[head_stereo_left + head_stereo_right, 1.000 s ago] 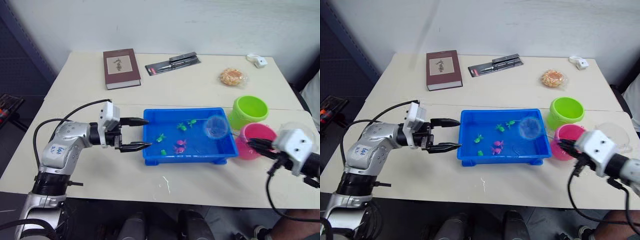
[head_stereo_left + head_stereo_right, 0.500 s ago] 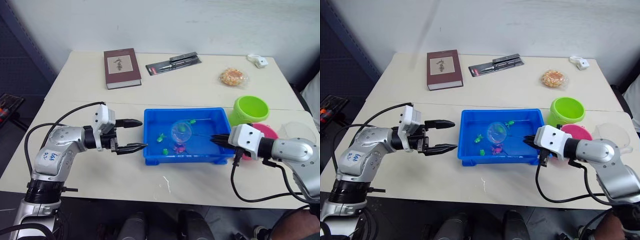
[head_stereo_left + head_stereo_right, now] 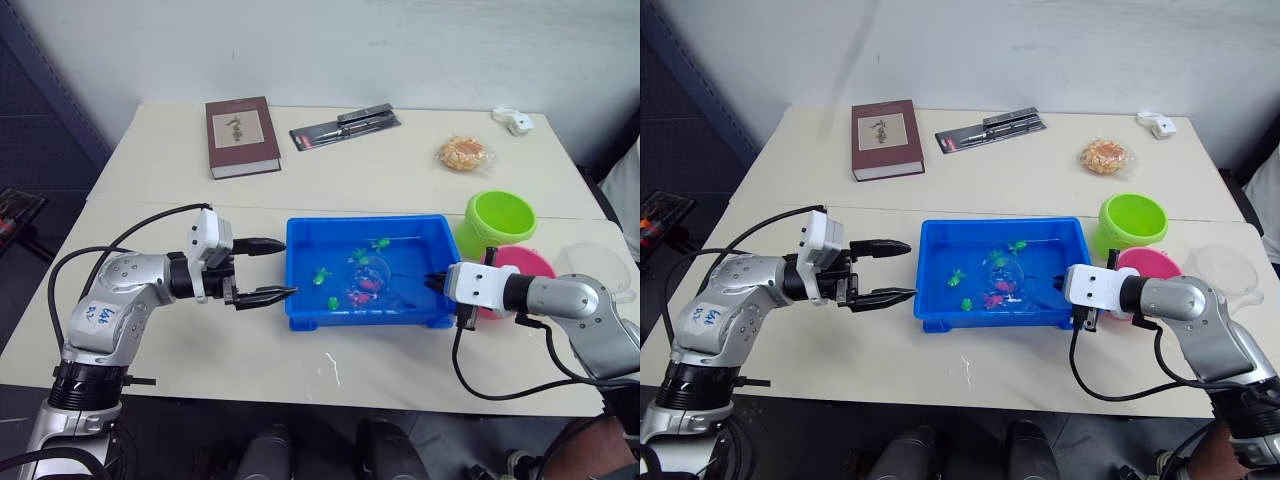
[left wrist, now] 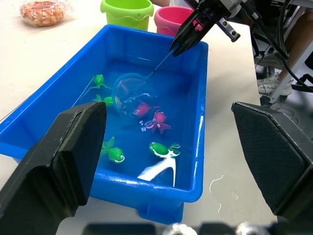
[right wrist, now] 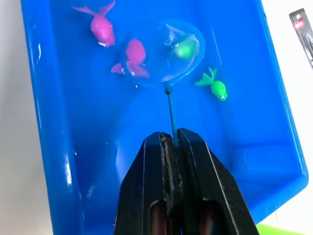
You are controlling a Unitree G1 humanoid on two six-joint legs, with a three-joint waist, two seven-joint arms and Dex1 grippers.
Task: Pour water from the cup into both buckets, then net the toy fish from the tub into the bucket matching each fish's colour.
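Net (image 5: 168,51) hoop is dipped in the tub (image 3: 300,305) over a pink fish (image 5: 134,54), handle pinched tight by the right gripper (image 5: 170,142); left gripper (image 3: 272,270) hangs spread beside the tub.

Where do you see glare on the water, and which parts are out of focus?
Left wrist view: a white glare streak lies on the water in the tub, and the left tool's near fingers are blurred. Right wrist view: faint glints along the tub wall.

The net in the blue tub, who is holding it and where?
The right claw pinches the net by the end of its thin stick handle.
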